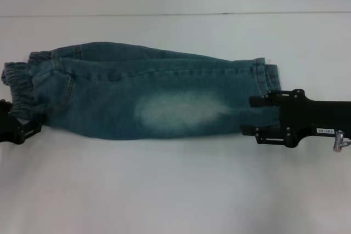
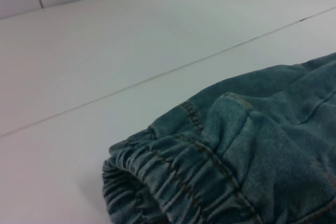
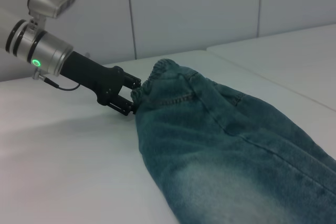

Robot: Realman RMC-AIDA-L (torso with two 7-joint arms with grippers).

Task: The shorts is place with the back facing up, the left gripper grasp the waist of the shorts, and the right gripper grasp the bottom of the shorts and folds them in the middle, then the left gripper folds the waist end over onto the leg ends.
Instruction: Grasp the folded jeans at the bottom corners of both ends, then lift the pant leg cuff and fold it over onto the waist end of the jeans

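Observation:
The shorts lie folded lengthwise into a long denim strip across the white table, with a pale bleached patch on top. The ruffled waist is at the left end and shows at the bottom of the left wrist view. My left gripper sits at the waist's near corner, open, its fingers either side of the band; the right wrist view shows the left gripper against the waist. The leg ends lie at the right. My right gripper is open at the hem's near corner.
The white table stretches in front of and behind the shorts. A thin seam line runs across the far side. A tiled wall stands behind the table in the right wrist view.

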